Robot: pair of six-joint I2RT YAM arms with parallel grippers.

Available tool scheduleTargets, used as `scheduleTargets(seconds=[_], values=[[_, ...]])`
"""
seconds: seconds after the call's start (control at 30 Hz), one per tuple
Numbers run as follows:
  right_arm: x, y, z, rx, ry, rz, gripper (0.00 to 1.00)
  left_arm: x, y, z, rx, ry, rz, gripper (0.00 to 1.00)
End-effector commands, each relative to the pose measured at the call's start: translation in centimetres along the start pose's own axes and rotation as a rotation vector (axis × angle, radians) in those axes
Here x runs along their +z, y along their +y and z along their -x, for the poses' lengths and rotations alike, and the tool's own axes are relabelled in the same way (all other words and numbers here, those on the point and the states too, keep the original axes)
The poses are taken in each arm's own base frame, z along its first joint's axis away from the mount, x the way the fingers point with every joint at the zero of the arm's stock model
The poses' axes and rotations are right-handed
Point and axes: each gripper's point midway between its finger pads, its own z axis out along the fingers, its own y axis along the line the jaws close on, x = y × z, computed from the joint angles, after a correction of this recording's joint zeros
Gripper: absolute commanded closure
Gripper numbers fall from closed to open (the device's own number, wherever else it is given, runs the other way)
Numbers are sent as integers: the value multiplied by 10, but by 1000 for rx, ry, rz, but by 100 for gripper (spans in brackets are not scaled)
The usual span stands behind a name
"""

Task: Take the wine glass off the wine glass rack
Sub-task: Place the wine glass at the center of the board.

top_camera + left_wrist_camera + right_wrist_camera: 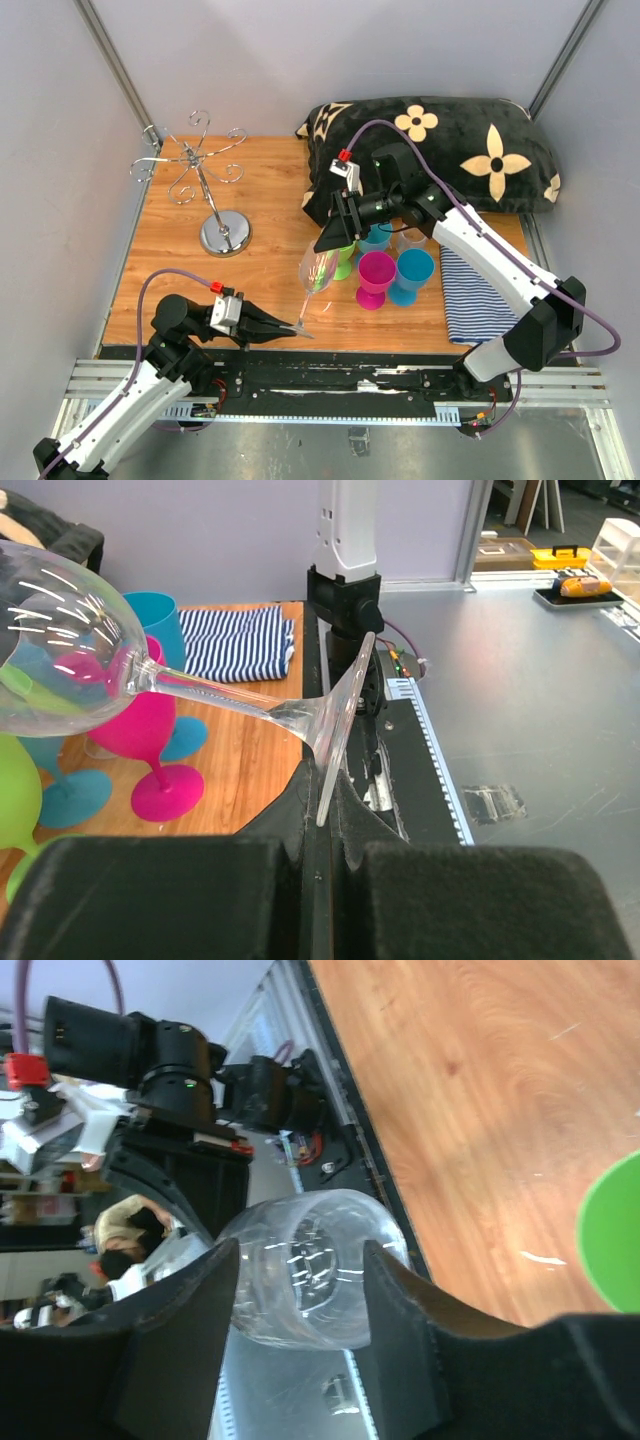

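Note:
The clear wine glass (318,268) is off the wine glass rack (200,170), a silver wire stand whose hook arms are bare at the back left. The glass hangs tilted above the table's front, bowl up. My left gripper (290,330) is shut on the edge of its round foot, as the left wrist view shows (325,790), with the bowl (60,650) at the upper left. My right gripper (332,238) is open at the rim of the bowl. In the right wrist view its fingers (400,1320) stand either side of the bowl (310,1270).
Green (345,262), pink (375,275) and blue (410,272) plastic goblets stand just right of the glass. A striped cloth (480,295) lies at the right. A dark flowered cushion (470,145) fills the back right. The rack's chrome base (225,235) stands left of centre.

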Motion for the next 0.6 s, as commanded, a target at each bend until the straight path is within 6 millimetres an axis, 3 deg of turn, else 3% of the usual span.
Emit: scheduleTargets(seconds=[0.0, 0.17, 0.37, 0.47, 0.57], values=[[-5, 35, -10, -15, 89, 208, 54, 1, 0, 16, 96, -47, -2, 99], [-12, 52, -22, -18, 149, 336, 60, 0, 4, 13, 90, -29, 19, 100], [-15, 55, -26, -52, 134, 331, 98, 0, 14, 11, 78, -20, 76, 100], [-16, 52, -26, -79, 108, 290, 99, -1, 21, 14, 71, -28, 120, 99], [-18, 51, -25, -116, 79, 248, 99, -3, 26, 22, 65, -51, 164, 77]])
